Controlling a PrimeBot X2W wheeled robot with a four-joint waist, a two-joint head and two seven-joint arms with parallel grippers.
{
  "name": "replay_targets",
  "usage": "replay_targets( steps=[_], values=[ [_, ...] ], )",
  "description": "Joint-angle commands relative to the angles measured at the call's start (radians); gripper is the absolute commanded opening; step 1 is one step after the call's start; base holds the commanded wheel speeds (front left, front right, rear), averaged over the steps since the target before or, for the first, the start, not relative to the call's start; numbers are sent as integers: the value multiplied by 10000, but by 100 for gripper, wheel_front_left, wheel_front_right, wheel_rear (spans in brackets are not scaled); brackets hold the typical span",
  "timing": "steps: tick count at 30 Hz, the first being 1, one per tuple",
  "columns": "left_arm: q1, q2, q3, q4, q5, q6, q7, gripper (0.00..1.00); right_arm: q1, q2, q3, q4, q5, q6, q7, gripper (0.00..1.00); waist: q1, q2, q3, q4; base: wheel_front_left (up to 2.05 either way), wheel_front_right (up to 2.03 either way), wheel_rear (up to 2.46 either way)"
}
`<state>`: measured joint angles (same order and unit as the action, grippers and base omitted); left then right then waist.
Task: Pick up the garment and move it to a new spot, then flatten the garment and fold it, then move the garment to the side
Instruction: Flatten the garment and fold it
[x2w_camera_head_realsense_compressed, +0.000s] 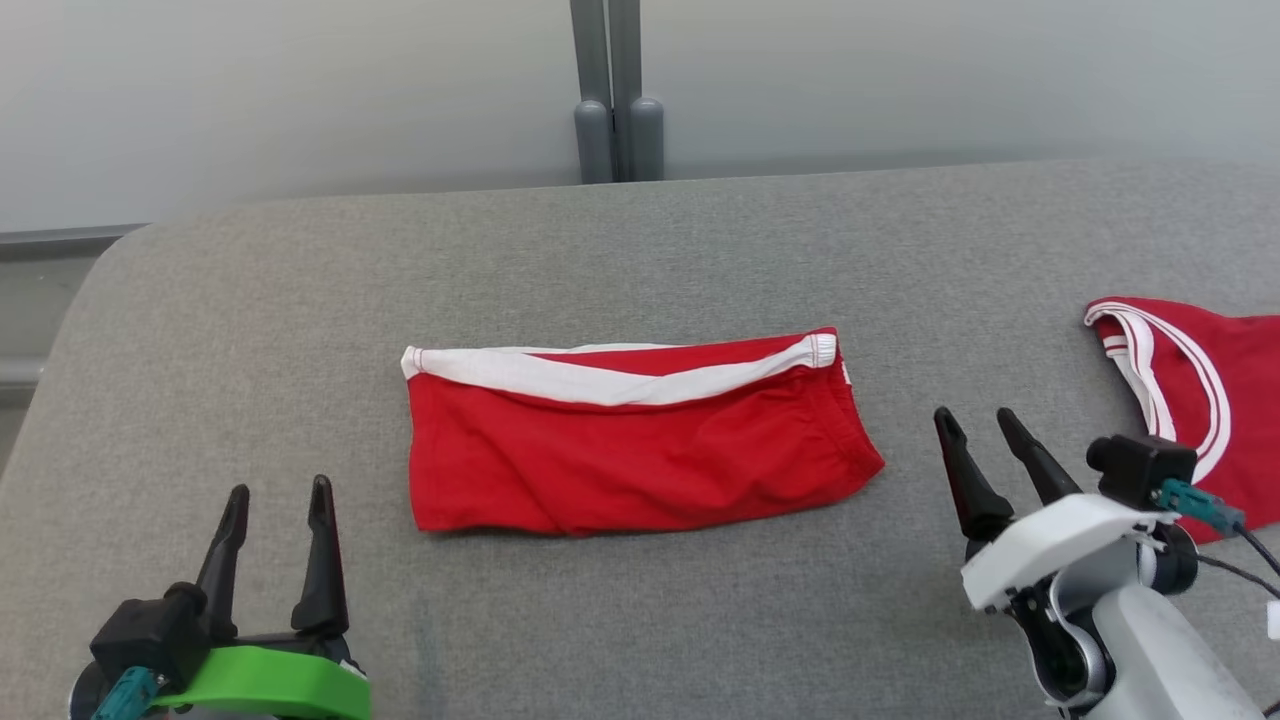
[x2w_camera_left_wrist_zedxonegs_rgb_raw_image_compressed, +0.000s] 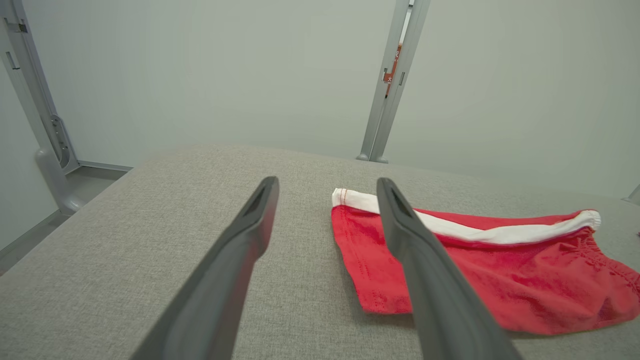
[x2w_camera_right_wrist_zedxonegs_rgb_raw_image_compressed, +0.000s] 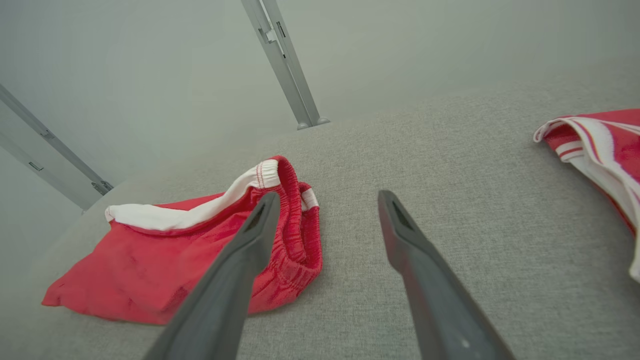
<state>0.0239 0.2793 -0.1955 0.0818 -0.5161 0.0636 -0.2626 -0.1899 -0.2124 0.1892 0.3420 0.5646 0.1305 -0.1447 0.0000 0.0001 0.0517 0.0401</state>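
Garment (x2w_camera_head_realsense_compressed: 630, 440) mid-table (x2w_camera_head_realsense_compressed: 250, 300), edges unobstructed

Head camera looks forward and down across the table (x2w_camera_head_realsense_compressed: 640, 250) toward the wall (x2w_camera_head_realsense_compressed: 300, 90), from mid-distance. Both wrist cameras sit low and close over the table, sighting along their own fingers (x2w_camera_left_wrist_zedxonegs_rgb_raw_image_compressed: 235, 260). All three views share the garment (x2w_camera_head_realsense_compressed: 640, 470) at centre.

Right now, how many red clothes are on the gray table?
2. One red garment lies in the middle of the gray table. A second red piece with white stripes lies at the far right, partly cut off by the picture's edge.
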Motion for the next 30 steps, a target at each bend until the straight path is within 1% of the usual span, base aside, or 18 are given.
replay_targets(
  steps=[1,8,16,22,27,30],
  values=[
    [-130,-120,13,91,102,-140,-22,100,-379,166,-89,298,-57,5,239,100,0,-1,119,254,0,0,0],
    [-454,-523,6,523,446,-549,-24,100,-1753,615,-382,2085,-617,5,1059,100,0,-1,301,1064,0,0,0],
    [-738,-757,115,797,640,-869,-24,100,-2655,655,-845,3938,-924,5,1508,100,0,-1,593,1779,0,0,0],
    [-862,-920,217,977,794,-978,-24,100,-2940,632,-1043,4967,-773,3,1624,100,0,-1,711,2028,0,0,0],
    [-901,-997,269,1100,886,-1086,-24,100,-3031,673,-1387,5896,-562,-7,2012,100,0,-1,696,2088,0,0,0],
    [-914,-1051,303,1163,935,-1160,-24,100,-3127,768,-1362,6088,-394,-7,2109,100,0,-1,671,2094,0,0,0]
  ],
)
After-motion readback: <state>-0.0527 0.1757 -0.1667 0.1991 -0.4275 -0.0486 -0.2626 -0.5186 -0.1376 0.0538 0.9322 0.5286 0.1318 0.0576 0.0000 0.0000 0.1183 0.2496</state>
